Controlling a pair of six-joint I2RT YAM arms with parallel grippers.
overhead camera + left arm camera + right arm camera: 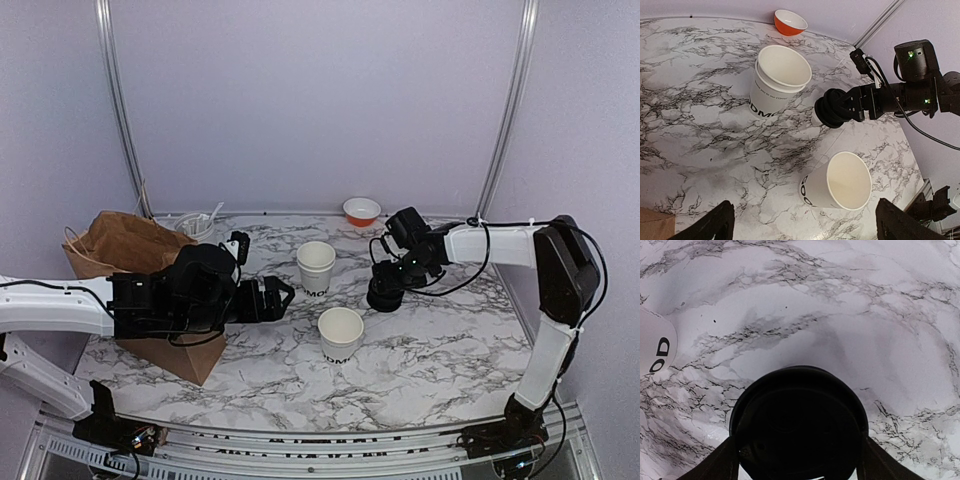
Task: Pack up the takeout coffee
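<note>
Marbled worktop is seen carrying two unlidded paper cups at centre, black lids clamped in the right tool beside them, left tool spread apart; lidding is judged underway, rim alignment needed next.

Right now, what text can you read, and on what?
"ODMC", cut off, in big dark letters on the far cup.
Small print above it: too small to read.
"OD", cut off, on the cup side in the right wrist view.
Near cup: lettering partly turned away, not clearly readable.
</note>
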